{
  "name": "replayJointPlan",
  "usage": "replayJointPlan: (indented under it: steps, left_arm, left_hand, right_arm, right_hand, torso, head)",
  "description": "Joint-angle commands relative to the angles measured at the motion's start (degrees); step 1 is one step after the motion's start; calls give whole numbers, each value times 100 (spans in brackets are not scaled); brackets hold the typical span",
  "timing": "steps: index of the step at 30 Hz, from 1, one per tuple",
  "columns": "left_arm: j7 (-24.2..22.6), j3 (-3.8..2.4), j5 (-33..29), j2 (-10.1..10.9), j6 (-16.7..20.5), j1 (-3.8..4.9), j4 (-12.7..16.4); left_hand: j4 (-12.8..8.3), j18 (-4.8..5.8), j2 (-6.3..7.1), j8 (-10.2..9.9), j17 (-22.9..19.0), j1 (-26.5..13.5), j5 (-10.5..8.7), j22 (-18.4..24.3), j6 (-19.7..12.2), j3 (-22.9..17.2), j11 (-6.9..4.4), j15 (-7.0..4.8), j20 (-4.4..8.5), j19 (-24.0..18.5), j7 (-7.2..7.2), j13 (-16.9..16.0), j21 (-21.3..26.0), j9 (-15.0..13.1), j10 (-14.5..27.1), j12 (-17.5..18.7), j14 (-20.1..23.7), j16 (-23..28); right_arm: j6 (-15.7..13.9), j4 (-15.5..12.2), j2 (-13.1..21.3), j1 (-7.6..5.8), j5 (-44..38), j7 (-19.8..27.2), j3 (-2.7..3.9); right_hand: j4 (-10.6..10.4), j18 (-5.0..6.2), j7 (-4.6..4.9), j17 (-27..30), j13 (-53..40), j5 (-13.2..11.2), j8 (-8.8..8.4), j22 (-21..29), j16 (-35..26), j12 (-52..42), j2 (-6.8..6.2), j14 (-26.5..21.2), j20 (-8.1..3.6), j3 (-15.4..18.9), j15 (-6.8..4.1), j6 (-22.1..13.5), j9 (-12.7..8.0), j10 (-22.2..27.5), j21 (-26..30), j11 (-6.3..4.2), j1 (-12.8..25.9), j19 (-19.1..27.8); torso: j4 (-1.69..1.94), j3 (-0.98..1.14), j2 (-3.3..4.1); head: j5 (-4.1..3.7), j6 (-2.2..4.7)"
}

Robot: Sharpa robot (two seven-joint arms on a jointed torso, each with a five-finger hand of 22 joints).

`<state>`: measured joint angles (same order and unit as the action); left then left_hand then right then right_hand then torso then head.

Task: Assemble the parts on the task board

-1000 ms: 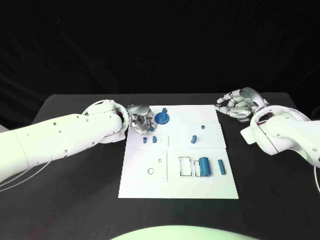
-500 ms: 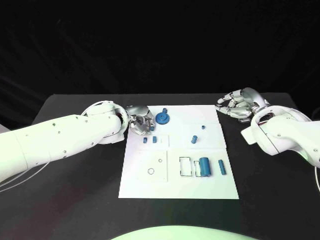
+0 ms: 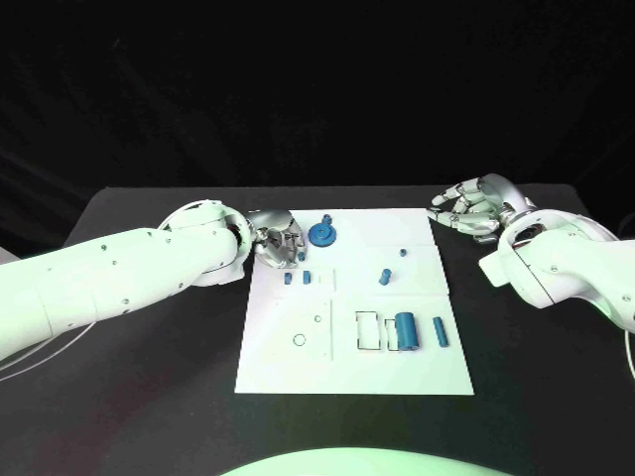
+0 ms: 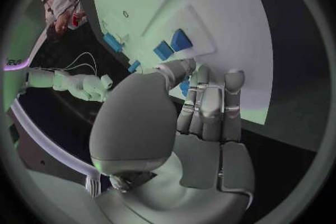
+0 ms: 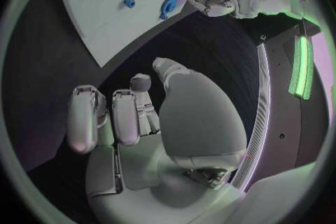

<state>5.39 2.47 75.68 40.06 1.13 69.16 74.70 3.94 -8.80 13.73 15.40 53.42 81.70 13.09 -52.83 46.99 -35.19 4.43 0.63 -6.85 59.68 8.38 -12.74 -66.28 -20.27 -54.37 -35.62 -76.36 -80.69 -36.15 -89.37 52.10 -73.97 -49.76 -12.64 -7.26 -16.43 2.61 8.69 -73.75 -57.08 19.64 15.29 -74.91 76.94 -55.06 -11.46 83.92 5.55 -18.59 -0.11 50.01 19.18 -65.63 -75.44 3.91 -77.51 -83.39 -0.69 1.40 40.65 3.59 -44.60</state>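
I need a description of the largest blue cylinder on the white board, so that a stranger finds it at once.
Look at the white task board in the middle of the black table. Near its right near part two blue cylinders lie side by side. The largest blue cylinder is the left one, beside a rectangular outline, and much thicker than the thin cylinder.

Black table [image 3: 146, 397], white task board [image 3: 418, 372] lying flat at its middle, dark tabletop on all sides

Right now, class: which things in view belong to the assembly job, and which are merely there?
Belonging to the job: task board; round blue part; large blue cylinder; slim blue cylinder; left hand.

Merely there: black table; right hand, over the table.
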Motion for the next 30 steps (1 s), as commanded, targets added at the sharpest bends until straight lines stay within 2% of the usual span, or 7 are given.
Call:
replayJointPlan:
  steps: [1,13,17,21,23,27,30]
  left_arm:
    - [33,3,-38,8,5,-10,15]
    - [-13,-3,-70,84,189,-14,61]
    - [-59,-35,-140,172,299,-14,84]
    - [-176,-118,-433,317,466,-13,88]
    - [-293,-156,-741,393,589,-12,81]
    - [-739,-241,-1792,575,972,-7,70]
    - [-1158,-278,-2705,714,1078,-5,112]
  left_hand:
    - [-29,-18,-22,-28,-1,-58,-19,6,-34,5,-2,-1,4,-35,-8,-9,31,5,32,-21,42,14]
    - [-46,-30,-19,-46,-39,-54,-17,50,-50,4,-2,-2,8,-71,-7,-28,59,11,44,-47,59,20]
    - [-56,-53,-15,-59,-216,-72,-10,161,-49,0,25,17,5,-175,1,-39,139,17,152,-45,155,76]
    - [-115,-147,-42,-43,-834,-52,-3,577,43,-63,112,85,-25,-584,69,-27,454,11,392,1,519,314]
    - [-167,-177,-68,5,-1190,-24,-3,698,155,-99,137,102,-40,-726,120,-25,548,-5,410,-16,716,456]
    - [-313,-178,-130,74,-2448,11,-2,743,314,-160,235,173,-89,-1005,206,4,693,-14,504,-53,1565,1239]
    - [-341,-181,-177,63,-2531,5,0,760,298,-155,249,181,-99,-1067,229,21,732,-3,520,-64,1609,1387]
  right_arm:
    - [67,-3,7,2,-40,54,1]
    - [103,7,15,2,-46,46,0]
    - [348,40,19,2,-113,83,0]
    - [784,91,24,2,-510,260,-2]
    - [976,107,27,2,-783,343,-3]
    - [1314,129,17,3,-1612,486,-9]
    - [1445,140,-12,20,-2280,514,-21]
  right_hand:
    - [3,57,13,5,5,13,13,-917,-20,11,-20,186,2,-33,-41,-9,-5,-33,20,-11,-26,21]
    - [4,60,12,22,42,13,16,-911,-38,42,-25,183,0,-35,-42,-10,-8,-15,38,-12,-23,26]
    - [18,125,39,136,832,-19,15,-775,-169,951,-90,124,15,-88,-18,-75,-26,690,395,15,-112,192]
    - [19,182,65,291,1755,-298,87,-655,-369,1980,-193,29,44,-316,14,-93,-31,814,737,58,-338,323]
    - [42,198,68,350,2330,-454,124,-616,-451,2599,-264,-6,62,-449,41,-68,-31,865,863,67,-490,364]
    - [116,201,12,318,3245,-955,165,-625,-458,3439,-387,1,72,-692,50,49,-49,711,915,82,-753,355]
    - [168,194,-44,291,3602,-1019,181,-649,-449,3738,-458,13,58,-782,22,140,-57,653,903,71,-833,334]
  torso:
    - [-3,2,3]
    - [-1,2,1]
    - [-12,3,-2]
    - [-15,5,-1]
    - [-9,7,-3]
    - [-2,7,0]
    - [-6,2,1]
  head:
    - [0,1]
    - [-8,8]
    - [-20,23]
    - [-26,33]
    - [-84,53]
    - [-147,94]
    - [-185,120]
